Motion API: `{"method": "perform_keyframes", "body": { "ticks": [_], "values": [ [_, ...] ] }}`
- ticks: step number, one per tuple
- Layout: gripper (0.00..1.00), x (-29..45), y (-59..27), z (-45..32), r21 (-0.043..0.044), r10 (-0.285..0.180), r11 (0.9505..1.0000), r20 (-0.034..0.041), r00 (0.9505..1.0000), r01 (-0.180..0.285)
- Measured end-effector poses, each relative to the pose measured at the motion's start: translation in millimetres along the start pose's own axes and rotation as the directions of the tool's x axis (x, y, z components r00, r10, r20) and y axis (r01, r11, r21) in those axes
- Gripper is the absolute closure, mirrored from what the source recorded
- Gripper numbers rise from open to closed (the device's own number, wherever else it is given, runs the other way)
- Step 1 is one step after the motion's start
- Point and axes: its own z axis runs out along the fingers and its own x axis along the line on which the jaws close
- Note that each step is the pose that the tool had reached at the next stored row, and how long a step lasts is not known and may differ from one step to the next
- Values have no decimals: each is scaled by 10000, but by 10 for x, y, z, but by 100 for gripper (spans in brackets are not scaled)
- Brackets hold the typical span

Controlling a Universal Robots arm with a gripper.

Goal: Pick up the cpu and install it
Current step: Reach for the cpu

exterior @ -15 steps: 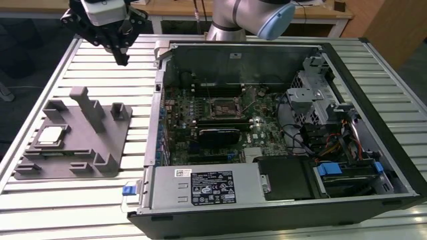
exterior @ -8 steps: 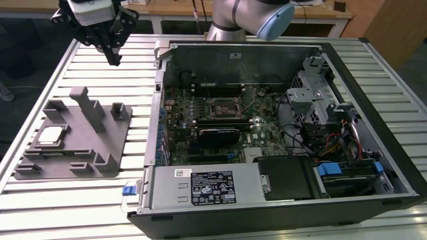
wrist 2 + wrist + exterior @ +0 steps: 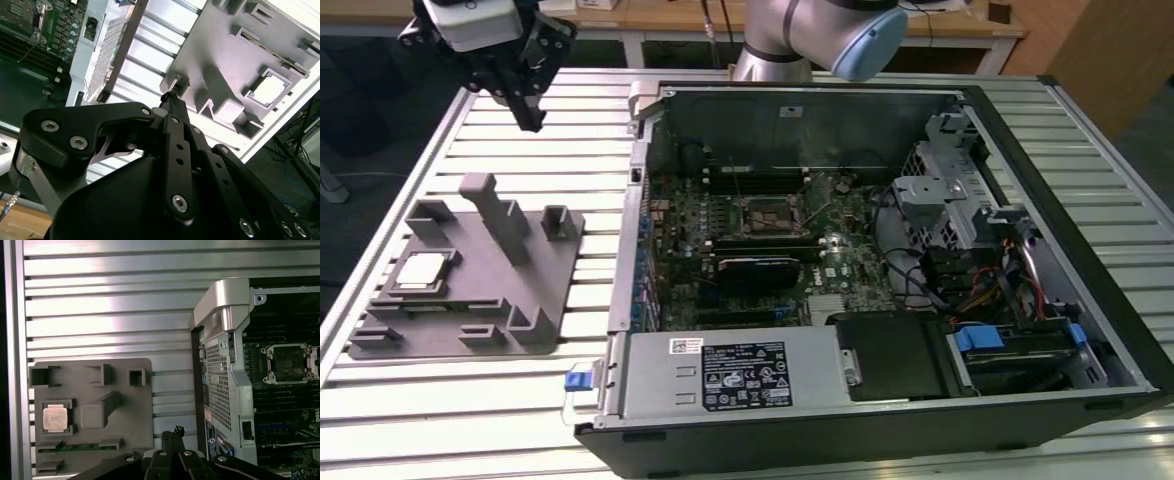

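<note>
Nearest edge, exterior view: open computer case lying on its side, black rim toward the camera. Metal power supply box in the near corner. It carries a black printed label and a small white sticker; the print is too small to make out. Blue tab at the box's outer corner.

To the exterior view's left of the case, just beside it: grey tray with upright posts and pockets. The cpu lies flat in a square pocket on the tray's far-left side, silvery top up; it is also seen in both wrist views. A green strip sits in a slot next to it.

Inside the case: green motherboard, its square socket open and bare in the middle. Cables and drive cages crowd the exterior view's right side.

Further back: gripper hangs in the air above the table, beyond the tray, well apart from the cpu. Fingers pressed together, nothing between them. Open air all round it.

Surface: slatted aluminium table, bare slats between tray and table edge. Arm rises behind the case. Wooden bench beyond.
</note>
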Motion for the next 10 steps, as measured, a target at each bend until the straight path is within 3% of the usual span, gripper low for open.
{"method": "perform_keyframes", "body": {
  "ticks": [10],
  "values": [
    [89,165,-13,-4,0,-1,10000,0,10000,1]
  ]
}}
